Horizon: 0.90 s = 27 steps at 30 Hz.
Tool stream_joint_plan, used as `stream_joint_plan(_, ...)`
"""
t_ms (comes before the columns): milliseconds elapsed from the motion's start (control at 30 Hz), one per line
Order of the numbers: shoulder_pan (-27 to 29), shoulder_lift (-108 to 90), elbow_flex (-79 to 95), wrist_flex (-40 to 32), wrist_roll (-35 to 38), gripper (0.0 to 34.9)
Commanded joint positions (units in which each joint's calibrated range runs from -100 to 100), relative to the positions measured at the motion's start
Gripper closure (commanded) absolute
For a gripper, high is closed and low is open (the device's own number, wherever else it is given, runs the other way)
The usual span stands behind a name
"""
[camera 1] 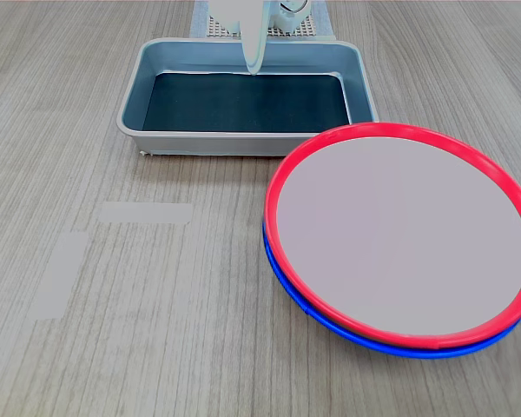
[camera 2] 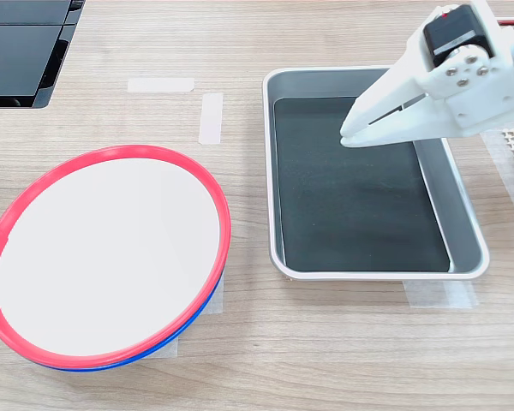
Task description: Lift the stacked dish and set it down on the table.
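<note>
The large round red-rimmed plate with a pale centre (camera 1: 404,239) rests on a blue-rimmed plate (camera 1: 330,323) on the wood-grain table (camera 1: 139,330), in the first exterior view's right. The white gripper (camera 2: 349,135), clenched and empty, hangs above the grey metal tray (camera 2: 283,171).

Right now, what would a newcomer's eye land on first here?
The large round red-rimmed plate with a pale centre, stacked on a blue-rimmed plate, fills the first exterior view's right. Next comes the grey rectangular metal tray with a dark floor, on the second exterior view's right, with the white claw hanging nearly closed above it.
</note>
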Motion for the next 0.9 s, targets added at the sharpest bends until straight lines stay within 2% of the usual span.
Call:
stream_joint_plan(0, 0.29, -0.34, 0.0, 0.11, 0.1, 34.6)
stream_joint_plan(700, 0.1, -0.34, 0.0, 0.11, 0.39, 34.6)
stream_joint_plan(867, -2.16, 2.9, -1.37, -0.71, 1.76, 34.6)
